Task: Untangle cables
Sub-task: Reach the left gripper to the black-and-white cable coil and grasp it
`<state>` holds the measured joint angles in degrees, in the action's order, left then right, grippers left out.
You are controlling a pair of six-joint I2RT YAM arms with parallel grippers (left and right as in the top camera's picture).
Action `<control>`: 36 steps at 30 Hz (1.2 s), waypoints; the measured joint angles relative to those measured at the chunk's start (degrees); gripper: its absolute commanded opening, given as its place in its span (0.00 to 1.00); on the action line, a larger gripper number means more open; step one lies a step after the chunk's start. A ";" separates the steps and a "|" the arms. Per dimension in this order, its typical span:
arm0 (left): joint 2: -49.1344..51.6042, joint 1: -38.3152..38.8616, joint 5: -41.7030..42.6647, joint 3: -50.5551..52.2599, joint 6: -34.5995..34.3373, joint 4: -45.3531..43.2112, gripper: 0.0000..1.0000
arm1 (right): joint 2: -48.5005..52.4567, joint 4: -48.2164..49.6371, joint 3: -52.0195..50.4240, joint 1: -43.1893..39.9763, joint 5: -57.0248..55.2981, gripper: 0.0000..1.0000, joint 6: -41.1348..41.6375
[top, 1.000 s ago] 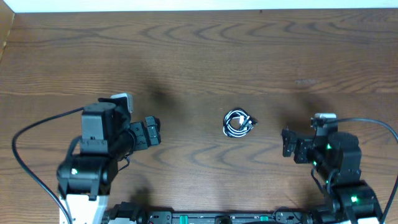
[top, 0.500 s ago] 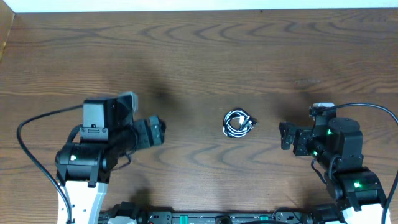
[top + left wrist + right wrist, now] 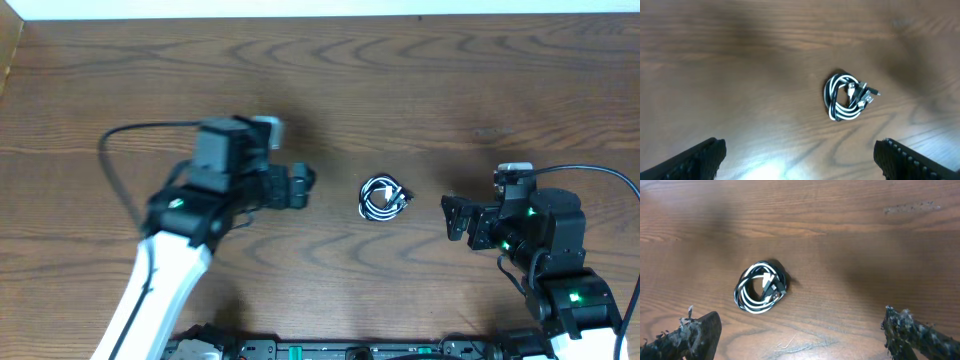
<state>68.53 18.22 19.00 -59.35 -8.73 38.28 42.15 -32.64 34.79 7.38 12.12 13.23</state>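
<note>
A small coil of black and white cables [image 3: 383, 198] lies on the wooden table, its plugs bunched at the right side. It also shows in the left wrist view as the coil [image 3: 847, 97] and in the right wrist view as the coil [image 3: 761, 293]. My left gripper [image 3: 300, 186] hangs open a short way left of the coil, nothing between its fingers. My right gripper [image 3: 452, 218] stands open a short way right of it, also holding nothing. Both wrist views show the coil ahead of the spread fingertips, apart from them.
The wooden table [image 3: 420, 90] stretches bare behind the coil to a pale wall edge at the top. A black cable [image 3: 125, 165] loops from the left arm. Another arm cable [image 3: 600, 180] arcs at the far right.
My left arm has swung up and to the right, bringing its gripper much closer to the coil. The right gripper has crept slightly left. The coil has not moved.
</note>
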 measured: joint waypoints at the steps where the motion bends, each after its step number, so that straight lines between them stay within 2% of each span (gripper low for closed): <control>1: 1.42 1.64 -0.87 0.00 0.07 -0.90 0.95 | 0.00 0.07 0.00 0.00 0.11 0.99 0.02; 3: 6.49 6.12 -2.89 0.00 0.35 -4.24 0.92 | 0.07 0.13 0.00 0.00 0.37 0.99 0.04; 6: 13.25 10.19 -4.35 0.00 0.42 -8.87 0.92 | 0.07 -0.07 0.00 0.00 0.90 0.99 0.24; 18: 29.35 17.07 -5.44 0.00 -5.22 -16.61 0.88 | 0.07 -0.33 0.00 0.00 1.44 0.99 0.42; 19: 30.21 17.68 -5.46 0.00 -5.55 -17.29 0.88 | 0.07 -0.31 0.00 0.00 1.44 0.99 0.42; 23: 32.63 19.32 -5.44 0.00 -6.32 -19.69 0.76 | 0.07 -0.37 0.00 0.00 1.44 0.98 0.44; 25: 33.38 19.67 -5.42 0.00 -6.40 -20.35 0.66 | 0.07 -0.55 0.00 0.00 1.44 0.98 0.44; 27: 33.92 19.91 -5.44 0.00 -6.45 -20.57 0.61 | 0.07 -0.76 0.00 0.00 1.44 0.97 0.44; 36: 34.05 20.55 -5.84 0.00 -6.51 -20.81 0.61 | 0.07 -0.94 0.00 0.00 1.44 0.95 0.76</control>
<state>102.59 38.76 13.17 -59.35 -15.25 17.47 42.22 -33.58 34.79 7.38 13.56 14.00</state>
